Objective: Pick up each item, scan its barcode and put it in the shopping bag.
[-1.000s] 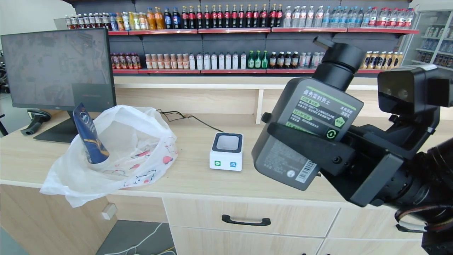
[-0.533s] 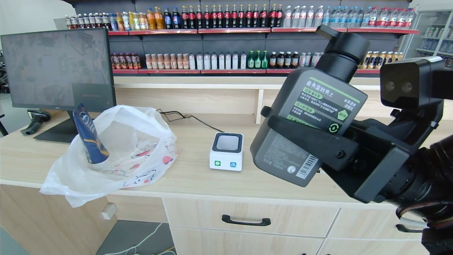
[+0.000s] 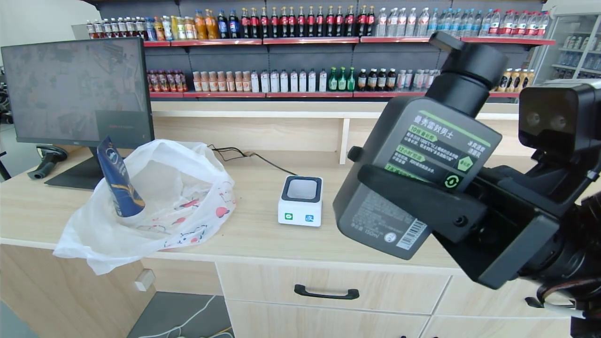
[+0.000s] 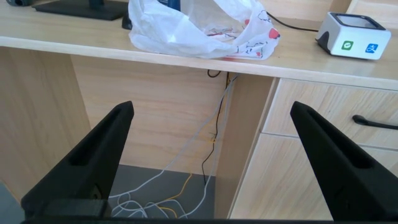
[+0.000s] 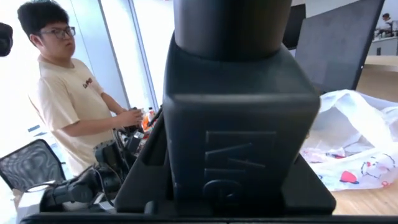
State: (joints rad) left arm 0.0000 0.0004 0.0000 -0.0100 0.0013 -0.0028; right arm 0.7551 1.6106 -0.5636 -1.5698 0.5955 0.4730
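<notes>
My right gripper (image 3: 413, 195) is shut on a dark grey bottle (image 3: 422, 159) with a black cap, held tilted high above the counter's right side. Its label and a barcode (image 3: 412, 234) face the head camera. In the right wrist view the bottle (image 5: 239, 124) sits between the two fingers. A white scanner box (image 3: 300, 201) stands mid-counter, left of the bottle. The white shopping bag (image 3: 178, 202) lies open at the left with a blue tube (image 3: 119, 180) upright in it. My left gripper (image 4: 217, 146) is open with nothing in it, low in front of the cabinet, below the bag (image 4: 199, 28).
A monitor (image 3: 77, 89) stands at the back left, with a black handheld device (image 3: 44, 162) beside it. A cable (image 3: 253, 157) runs behind the scanner. Drawers with a black handle (image 3: 326, 293) sit under the counter (image 3: 263, 234). Drink shelves line the back wall.
My right gripper has carried the bottle slightly up and to the right. The bag, tube and scanner have not moved.
</notes>
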